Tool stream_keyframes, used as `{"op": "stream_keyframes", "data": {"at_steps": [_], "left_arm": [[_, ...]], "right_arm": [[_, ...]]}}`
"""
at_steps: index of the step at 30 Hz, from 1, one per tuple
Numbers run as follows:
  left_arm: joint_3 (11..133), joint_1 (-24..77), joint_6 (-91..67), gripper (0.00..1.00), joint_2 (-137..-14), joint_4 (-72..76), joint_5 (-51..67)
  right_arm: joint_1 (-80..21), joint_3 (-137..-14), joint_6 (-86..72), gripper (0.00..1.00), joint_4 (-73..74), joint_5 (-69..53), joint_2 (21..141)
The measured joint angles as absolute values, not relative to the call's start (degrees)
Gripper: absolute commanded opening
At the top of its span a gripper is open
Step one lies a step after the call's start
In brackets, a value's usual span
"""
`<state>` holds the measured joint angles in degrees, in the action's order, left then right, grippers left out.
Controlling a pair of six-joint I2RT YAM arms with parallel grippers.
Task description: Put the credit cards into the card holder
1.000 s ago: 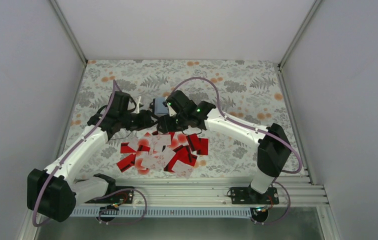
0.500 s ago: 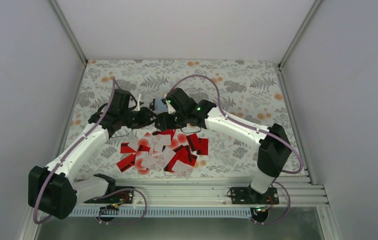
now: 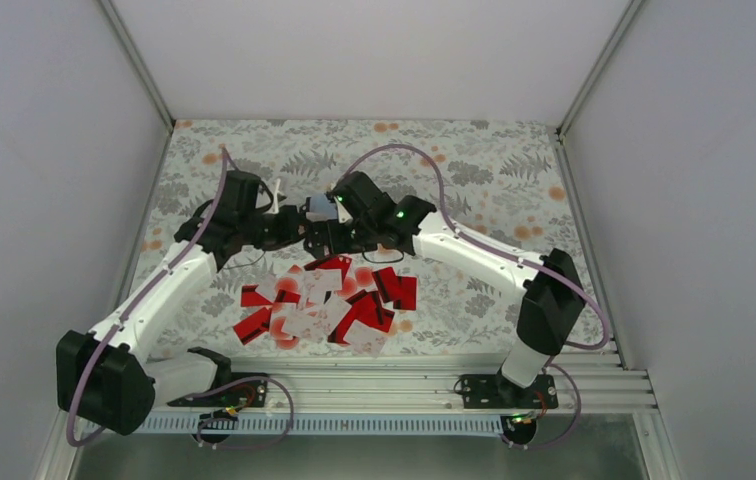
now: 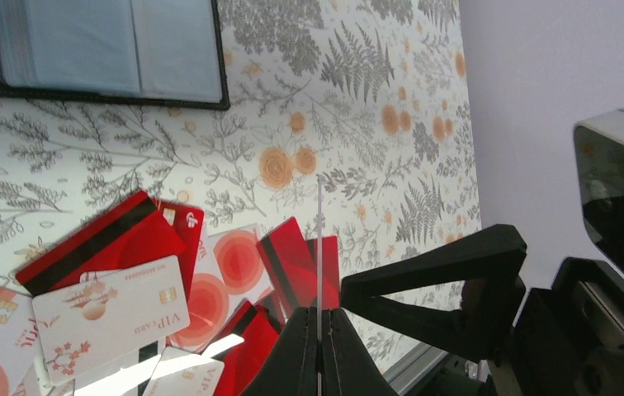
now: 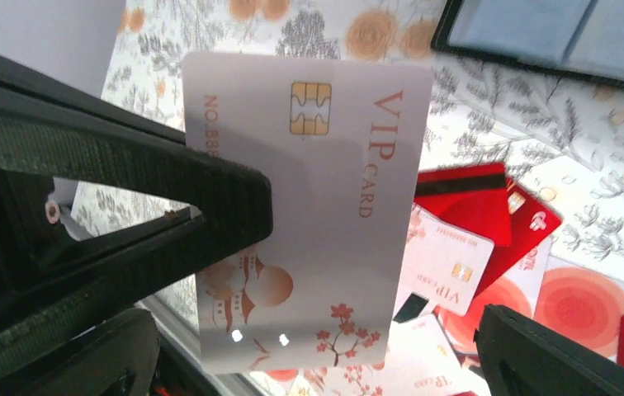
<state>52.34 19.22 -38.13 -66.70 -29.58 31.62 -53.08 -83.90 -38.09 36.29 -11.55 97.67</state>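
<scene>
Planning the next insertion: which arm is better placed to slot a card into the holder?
Left, probably: left pincer clamps a white VIP card near the open card holder; right pincer is open.

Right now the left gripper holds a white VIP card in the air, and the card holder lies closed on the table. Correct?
Not quite. The card holder lies open, pale blue-grey pockets facing up, as the left wrist view shows. The rest stands: the left gripper holds a white VIP card in the air.
</scene>
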Motion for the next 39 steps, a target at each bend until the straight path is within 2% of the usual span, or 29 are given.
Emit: {"op": "stream_keyframes", "data": {"at_steps": [5,10,16,23,28,39], "left_arm": [[57.23,19.22,-36.18,0.03,-69.65,-31.33,30.11],[61.71,19.25,-33.41,0.02,-75.4,-32.14,28.45],[70.06,19.22,-29.47,0.02,-88.09,-33.54,25.56],[77.21,18.92,-28.73,0.02,-98.56,-34.39,24.99],[78.37,17.43,-27.57,0.02,-103.0,-32.64,25.78],[79.46,12.97,-21.98,0.02,-112.2,-27.0,31.24]], "right_arm": [[-51.11,-85.84,-37.6,0.97,38.37,-9.02,96.27],[-44.4,-85.82,-34.61,0.97,39.24,-9.06,93.56],[-35.22,-85.45,-28.36,0.97,38.87,-13.8,94.41],[-28.77,-85.65,-24.8,0.91,37.04,-22.41,101.69],[-26.94,-89.38,-24.51,0.81,37.93,-26.72,110.5],[-25.45,-92.66,-27.77,0.52,35.27,-32.27,118.37]]}}
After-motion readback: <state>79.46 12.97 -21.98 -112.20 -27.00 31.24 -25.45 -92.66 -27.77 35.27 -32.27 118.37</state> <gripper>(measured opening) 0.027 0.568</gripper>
